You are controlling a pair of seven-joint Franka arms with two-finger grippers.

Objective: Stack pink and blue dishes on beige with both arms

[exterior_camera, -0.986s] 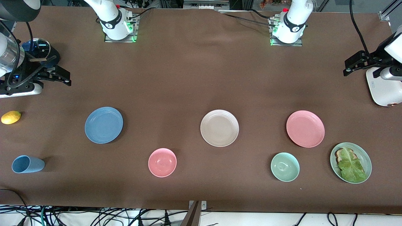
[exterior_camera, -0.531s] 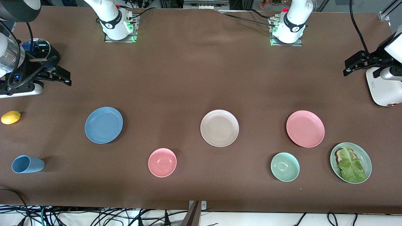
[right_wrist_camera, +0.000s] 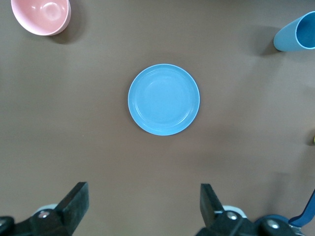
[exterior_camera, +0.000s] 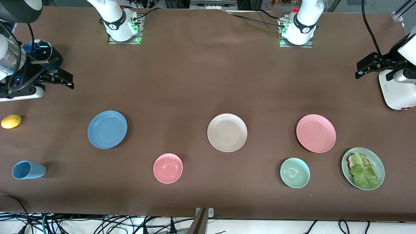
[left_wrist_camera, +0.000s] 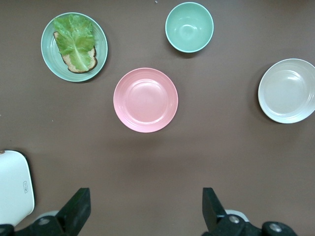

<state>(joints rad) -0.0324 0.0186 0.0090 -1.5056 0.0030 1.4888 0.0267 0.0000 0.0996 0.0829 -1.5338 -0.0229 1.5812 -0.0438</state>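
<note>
Left tool (left_wrist_camera: pixel 142 209) is released, fingers (left_wrist_camera: pixel 78 209) spread wide, holding nothing; I see it up in the air over bare bench (exterior_camera: pixel 195 81) at the left arm's end, with a white appliance (exterior_camera: pixel 396 92) just beside it. Right tool (right_wrist_camera: pixel 142 206) is also released and empty, fingers (right_wrist_camera: pixel 76 199) wide apart, over the right arm's end of the bench. Both arms wait.

Three task plates lie flat in a row across the bench, well apart. Beige plate (exterior_camera: pixel 227 132) sits in the middle. Pink plate (exterior_camera: pixel 316 133) lies toward the left arm's end, blue plate (exterior_camera: pixel 107 129) toward the right arm's end. Nothing is stacked on the beige plate.

Nearer the front camera: pink bowl (exterior_camera: pixel 168 168) between blue and beige plates, green bowl (exterior_camera: pixel 295 173) between beige and pink plates, green plate with lettuce on toast (exterior_camera: pixel 363 168) near the pink plate, not touching. Blue cup (exterior_camera: pixel 28 170) lies on its side at the right arm's end, and I see a lemon (exterior_camera: pixel 11 121) farther from the camera than the cup.
</note>
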